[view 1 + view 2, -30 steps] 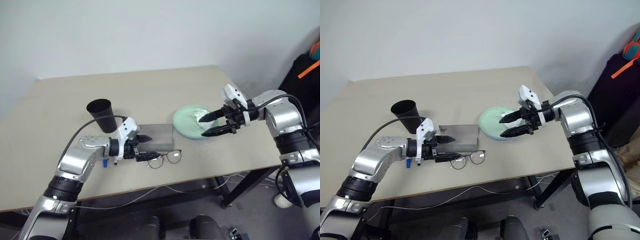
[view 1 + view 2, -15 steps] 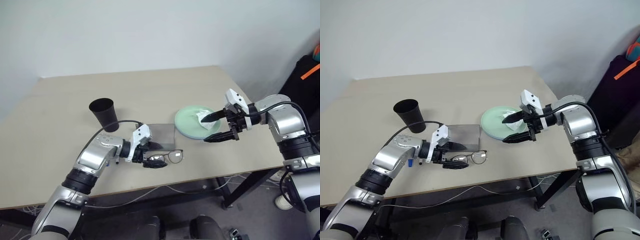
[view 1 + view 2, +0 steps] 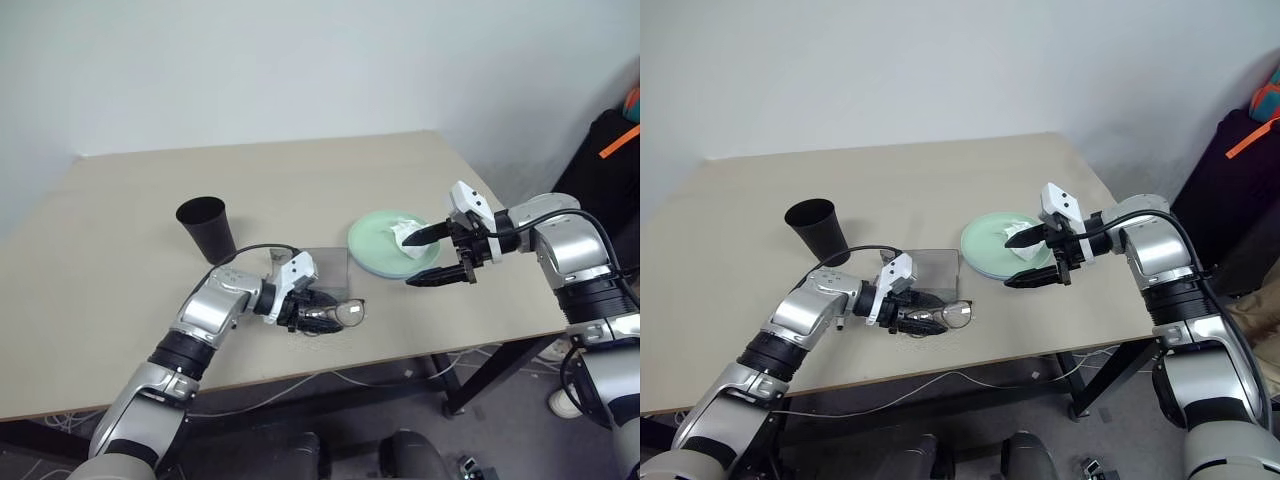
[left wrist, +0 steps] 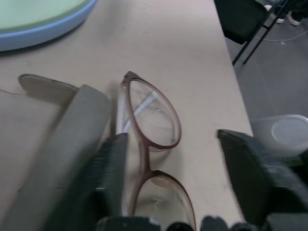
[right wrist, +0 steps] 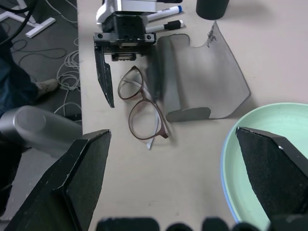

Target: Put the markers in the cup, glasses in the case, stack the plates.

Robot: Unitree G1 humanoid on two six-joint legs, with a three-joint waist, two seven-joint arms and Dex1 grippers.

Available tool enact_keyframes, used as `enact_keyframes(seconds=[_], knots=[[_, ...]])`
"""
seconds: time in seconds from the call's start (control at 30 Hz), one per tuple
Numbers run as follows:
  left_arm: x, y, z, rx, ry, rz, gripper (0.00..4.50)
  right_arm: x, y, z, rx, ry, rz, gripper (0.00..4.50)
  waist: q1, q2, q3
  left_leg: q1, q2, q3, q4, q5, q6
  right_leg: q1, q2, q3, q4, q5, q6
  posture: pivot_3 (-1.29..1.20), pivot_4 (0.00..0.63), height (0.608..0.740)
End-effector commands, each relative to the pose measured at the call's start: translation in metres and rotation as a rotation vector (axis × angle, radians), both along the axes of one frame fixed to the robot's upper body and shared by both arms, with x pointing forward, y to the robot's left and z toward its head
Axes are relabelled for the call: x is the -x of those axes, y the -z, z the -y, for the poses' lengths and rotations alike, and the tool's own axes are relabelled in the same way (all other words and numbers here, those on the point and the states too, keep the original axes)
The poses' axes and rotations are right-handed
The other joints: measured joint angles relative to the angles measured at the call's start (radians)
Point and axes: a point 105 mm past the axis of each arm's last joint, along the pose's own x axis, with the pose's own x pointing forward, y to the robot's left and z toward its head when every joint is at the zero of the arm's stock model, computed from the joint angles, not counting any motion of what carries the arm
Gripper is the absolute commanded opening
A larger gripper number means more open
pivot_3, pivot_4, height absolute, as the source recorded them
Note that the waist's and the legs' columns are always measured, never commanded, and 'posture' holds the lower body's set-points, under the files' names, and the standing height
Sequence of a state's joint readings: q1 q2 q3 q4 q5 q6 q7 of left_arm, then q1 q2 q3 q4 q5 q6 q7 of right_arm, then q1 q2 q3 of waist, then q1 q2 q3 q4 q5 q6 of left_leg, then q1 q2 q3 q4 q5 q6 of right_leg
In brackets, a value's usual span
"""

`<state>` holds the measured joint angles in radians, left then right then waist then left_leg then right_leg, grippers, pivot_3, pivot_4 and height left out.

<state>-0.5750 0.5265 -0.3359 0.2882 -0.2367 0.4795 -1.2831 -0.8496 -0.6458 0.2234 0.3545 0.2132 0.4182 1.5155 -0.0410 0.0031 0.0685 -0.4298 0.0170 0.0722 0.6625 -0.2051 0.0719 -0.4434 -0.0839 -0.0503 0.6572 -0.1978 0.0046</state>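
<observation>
Since the earlier frames, the left claw [image 3: 318, 312] has come down and across from above the case's near edge to the glasses [image 3: 340, 313], and its fingers have drawn closer; they now straddle the frame. In the left wrist view one finger [image 4: 111, 166] lies against the near rim of the glasses [image 4: 153, 159] and the other [image 4: 250, 168] stands off with bare desk between, so the claw is not yet clamped on them. The right claw [image 3: 436, 253] has spread wider: its fingers stand well apart above the near edge of the stacked plates [image 3: 375, 243], holding nothing, one tip close to the crumpled white tissue [image 3: 405, 232] that lies on the mint green plate.

The cup [image 3: 206, 228] stands upright behind the left arm, well apart from the plates.

The head views show the glasses just in front of the open grey case near the desk's front edge. The right wrist view adds what the left arm hides there: the two markers [image 5: 163, 18], one blue-capped and one black-capped, lie side by side on the desk behind the left claw [image 5: 130, 72], near the cup's base. It also shows the case [image 5: 197, 77] lying open and a light blue rim under the green plate [image 5: 269, 144]. The left wrist view shows the same blue edge [image 4: 45, 36].
</observation>
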Motion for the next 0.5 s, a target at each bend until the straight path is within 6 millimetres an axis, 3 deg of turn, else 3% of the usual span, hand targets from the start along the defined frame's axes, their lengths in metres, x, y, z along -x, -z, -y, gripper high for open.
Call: enact_keyframes(seconds=[0.03,0.1,0.5], knots=[[-0.0051,-0.0114,0.0022,-0.009,0.024,0.056,1.54,0.0002,-0.0123,-0.0018,-0.023,-0.007,0.047,4.50,0.000,0.000,0.000,0.000,0.000,0.000,0.000,0.000,0.000,0.000,0.000,0.000,0.000,0.000,0.000,0.00,0.000,0.739],[-0.0057,-0.0119,0.0010,-0.014,0.023,0.058,0.85,-0.0003,-0.0119,-0.0024,-0.023,-0.007,0.048,4.50,0.000,0.000,0.000,0.000,0.000,0.000,0.000,0.000,0.000,0.000,0.000,0.000,0.000,0.000,0.000,0.00,0.000,0.739],[-0.0092,-0.0157,-0.0047,-0.038,0.018,0.074,0.85,-0.0049,-0.0123,-0.0061,-0.025,-0.005,0.059,4.50,0.000,0.000,0.000,0.000,0.000,0.000,0.000,0.000,0.000,0.000,0.000,0.000,0.000,0.000,0.000,0.00,0.000,0.739]])
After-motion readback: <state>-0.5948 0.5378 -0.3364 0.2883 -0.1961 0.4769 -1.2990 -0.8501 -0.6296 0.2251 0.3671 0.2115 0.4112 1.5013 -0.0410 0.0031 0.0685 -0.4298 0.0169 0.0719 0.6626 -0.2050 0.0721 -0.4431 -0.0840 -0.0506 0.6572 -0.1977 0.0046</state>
